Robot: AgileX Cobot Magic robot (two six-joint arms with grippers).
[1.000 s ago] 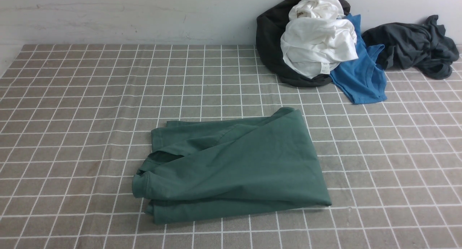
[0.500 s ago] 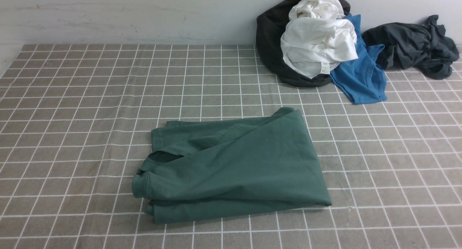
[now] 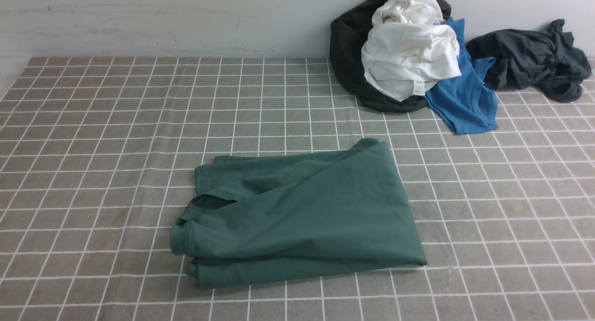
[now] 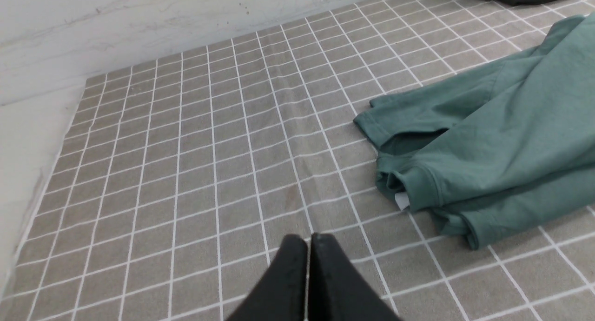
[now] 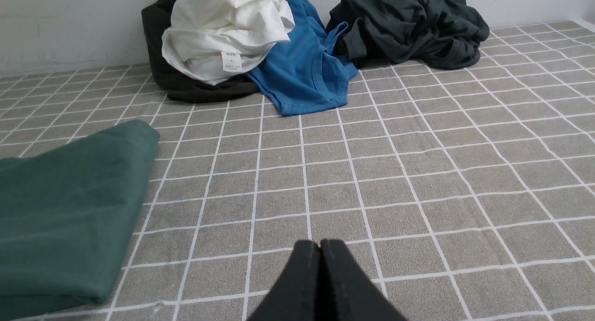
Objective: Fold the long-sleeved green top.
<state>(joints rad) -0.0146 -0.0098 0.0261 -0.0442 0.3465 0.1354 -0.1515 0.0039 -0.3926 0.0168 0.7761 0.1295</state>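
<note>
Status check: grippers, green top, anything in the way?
Left gripper and right gripper shut, empty. Green top folded on the cloth, untouched. Laundry pile at back, clear of it.

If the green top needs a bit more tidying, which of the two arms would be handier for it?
Probably the left. The messy end of the green long-sleeved top, with cuff and neck opening bunched, faces the robot's left, near the left gripper. The right gripper faces only the smooth folded edge. Both are shut and empty.

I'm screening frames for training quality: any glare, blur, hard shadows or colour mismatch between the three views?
Front view: even, soft light, no glare, green top sharp. Left wrist view: top looks paler, washed out; shut left gripper close and slightly soft. Right wrist view: colours darker, white shirt not blown out; right gripper soft-edged.
</note>
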